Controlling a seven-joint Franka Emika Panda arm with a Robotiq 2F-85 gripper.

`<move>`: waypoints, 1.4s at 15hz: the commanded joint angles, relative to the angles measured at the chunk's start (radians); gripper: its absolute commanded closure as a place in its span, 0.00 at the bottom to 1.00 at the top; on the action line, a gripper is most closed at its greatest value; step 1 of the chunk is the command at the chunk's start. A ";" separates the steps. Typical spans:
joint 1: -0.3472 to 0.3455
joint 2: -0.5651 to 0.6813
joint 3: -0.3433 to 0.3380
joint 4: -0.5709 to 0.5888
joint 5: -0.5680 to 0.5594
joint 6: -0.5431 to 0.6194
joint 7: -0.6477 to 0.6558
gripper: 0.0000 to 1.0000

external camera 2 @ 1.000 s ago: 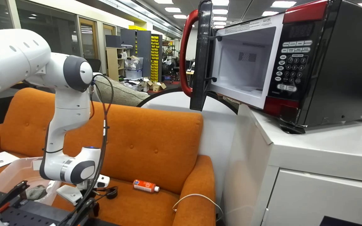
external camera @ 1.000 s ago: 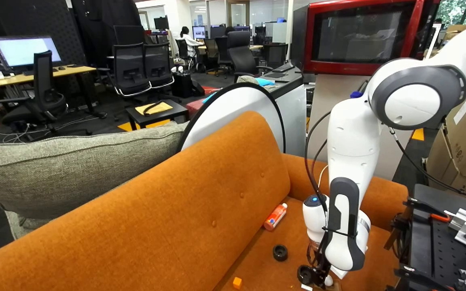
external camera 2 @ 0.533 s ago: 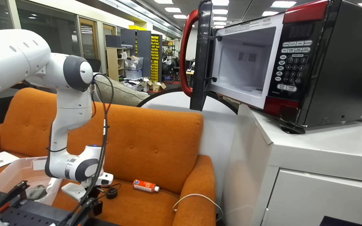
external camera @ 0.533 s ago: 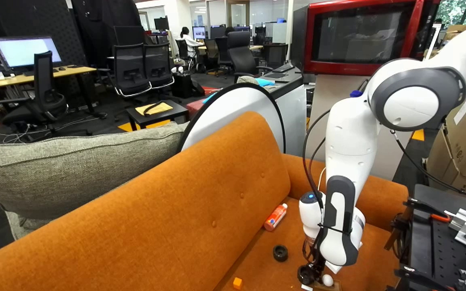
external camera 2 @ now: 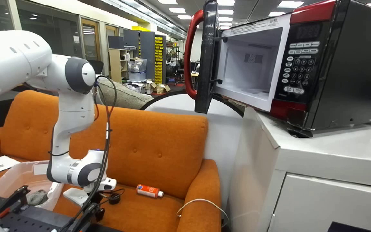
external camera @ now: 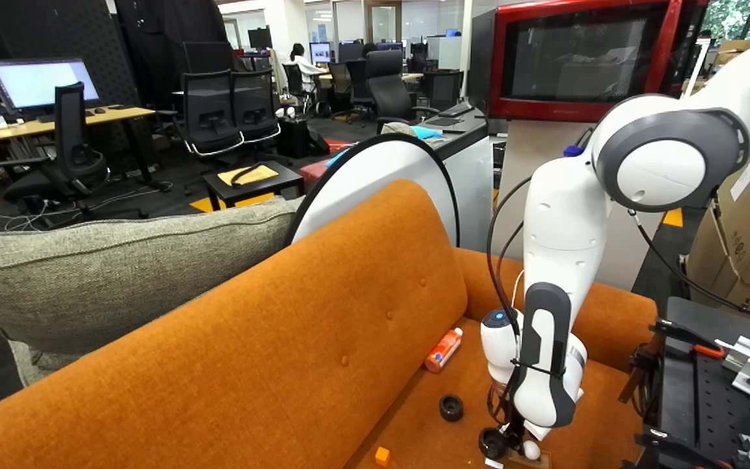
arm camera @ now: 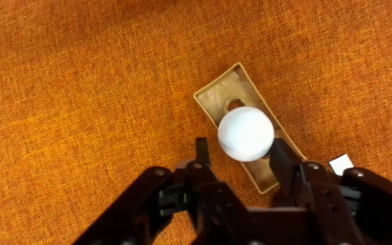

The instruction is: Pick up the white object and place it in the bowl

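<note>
A white ball (arm camera: 245, 132), the white object, rests over a tan rectangular tray (arm camera: 221, 88) on the orange sofa seat. The gripper (arm camera: 239, 140) is open around the near side of the ball. Its left finger (arm camera: 202, 149) is apart from the ball, with a gap between; the right finger (arm camera: 284, 163) meets or nearly meets the ball's edge. In an exterior view the ball (external camera: 532, 449) shows low beside the gripper (external camera: 513, 438), at the tray (external camera: 538, 461). The arm and bench hide the ball in the other direction of view. The bowl is out of view.
On the seat lie an orange bottle (external camera: 443, 350), a black ring (external camera: 451, 408), another dark round piece (external camera: 492, 443) beside the gripper and an orange cube (external camera: 382, 456). A clear bin (external camera 2: 10, 182) and a black bench (external camera: 707, 397) flank the arm. The sofa back (external camera: 271, 339) rises behind.
Between a second and half a second ago the wrist shifted slightly toward the sofa back. Since then the arm has barely moved, while the ball and tray have slid slightly away from the gripper.
</note>
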 commanded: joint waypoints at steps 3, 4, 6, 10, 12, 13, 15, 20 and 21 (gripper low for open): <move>-0.021 -0.008 0.007 0.000 0.018 -0.033 -0.018 0.58; -0.027 -0.010 0.010 -0.002 0.018 -0.031 -0.019 0.76; -0.047 -0.018 0.020 -0.006 0.018 -0.027 -0.028 0.90; -0.073 -0.045 0.029 -0.019 0.019 -0.016 -0.035 0.91; -0.090 -0.065 0.036 -0.029 0.020 -0.011 -0.039 0.91; -0.096 -0.083 0.039 -0.040 0.021 -0.006 -0.040 0.91; -0.103 -0.126 0.045 -0.070 0.022 0.011 -0.041 0.91; -0.103 -0.277 0.069 -0.179 0.027 0.086 -0.037 0.91; -0.100 -0.305 0.074 -0.198 0.027 0.103 -0.036 0.91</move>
